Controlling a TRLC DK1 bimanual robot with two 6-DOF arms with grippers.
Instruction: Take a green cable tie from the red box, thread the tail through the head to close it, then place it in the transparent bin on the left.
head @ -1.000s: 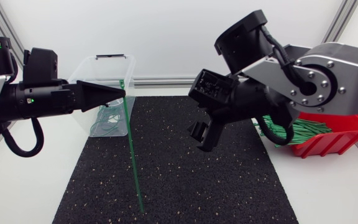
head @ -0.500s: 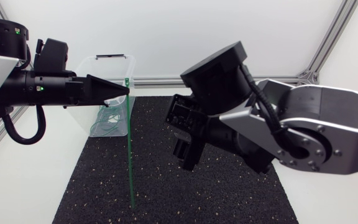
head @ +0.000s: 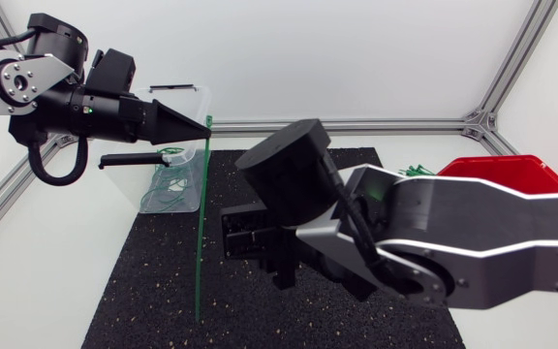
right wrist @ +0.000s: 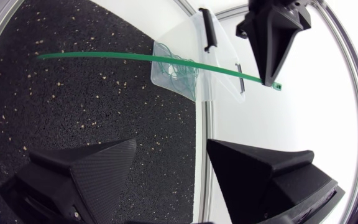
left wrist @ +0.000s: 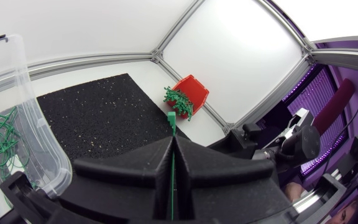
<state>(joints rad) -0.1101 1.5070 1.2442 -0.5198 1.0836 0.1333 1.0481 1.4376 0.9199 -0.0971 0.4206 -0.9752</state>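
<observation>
1. Worktop [head: 37, 281]: white surface with a black speckled mat [head: 153, 301] laid over its middle.
2. Left gripper [head: 204, 127]: held high above the far left corner of the mat, just beside the clear bin. Its jaws are clenched on the green cable tie, pinching it just below the head, and the two fingers meet flat along the strap.
3. Green cable tie [head: 201, 223]: one piece, unthreaded and almost straight.
   - The square head pokes out just past the left fingertips.
   - The strap hangs steeply down from there over the left half of the mat.
   - The tail tip is low near the mat's front left part; contact with the mat cannot be told.
4. Right gripper [right wrist: 172, 142]: over the middle of the mat, near the hanging strap but apart from it. Its jaws are released and spread wide, with nothing between them. The strap crosses ahead of the fingers.
5. Clear bin [head: 151, 105]: an open-topped plastic tub at the far left corner of the mat. A tangle of closed green ties [head: 170, 184] lies on its floor.
6. Red box [head: 504, 171]: sits at the far right of the worktop, off the mat and partly hidden behind the right arm. Spare green ties [head: 415, 172] stick out over its left rim.
</observation>
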